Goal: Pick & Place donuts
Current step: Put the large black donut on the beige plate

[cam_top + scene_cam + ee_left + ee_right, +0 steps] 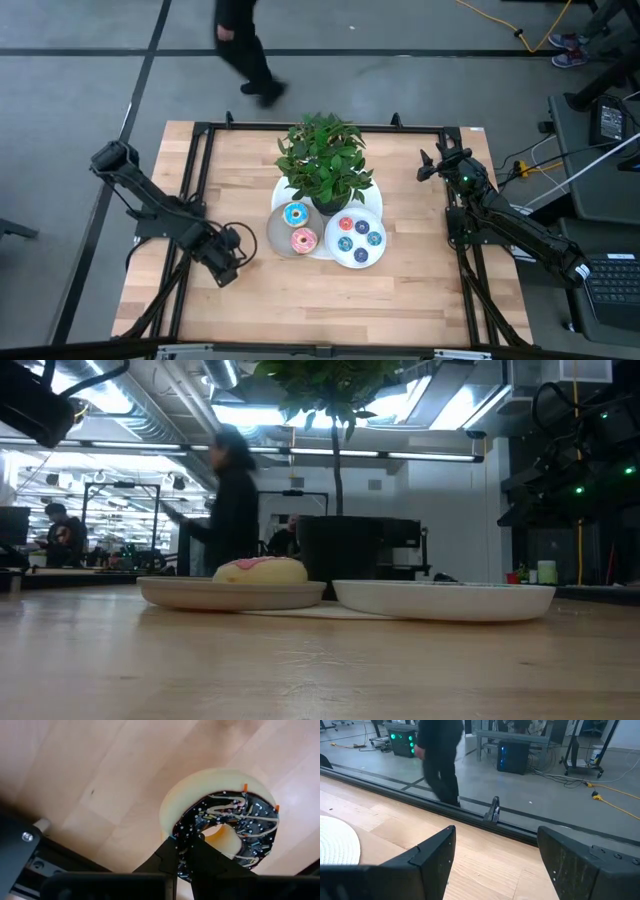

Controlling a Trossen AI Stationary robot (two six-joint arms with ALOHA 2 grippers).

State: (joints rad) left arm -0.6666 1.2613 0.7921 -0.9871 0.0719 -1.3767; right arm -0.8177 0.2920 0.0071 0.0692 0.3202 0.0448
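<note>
Potted plant (322, 160) at table (400, 290) centre, grey plate (275, 240), white plate (375, 255), person (245, 45) walking behind.

I'm seeing the left gripper (232, 262) sitting left of the grey plate (276, 240), which is carrying two donuts (296, 214); the white plate (357, 256), holding five mini donuts (346, 243), is lying right, before the plant (322, 160).

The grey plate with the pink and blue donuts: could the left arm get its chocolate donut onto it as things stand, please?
Probably yes. The left end effector, shut on the chocolate donut, sits just beside the grey plate, with only bare table between; the plant stands behind the plate.
</note>
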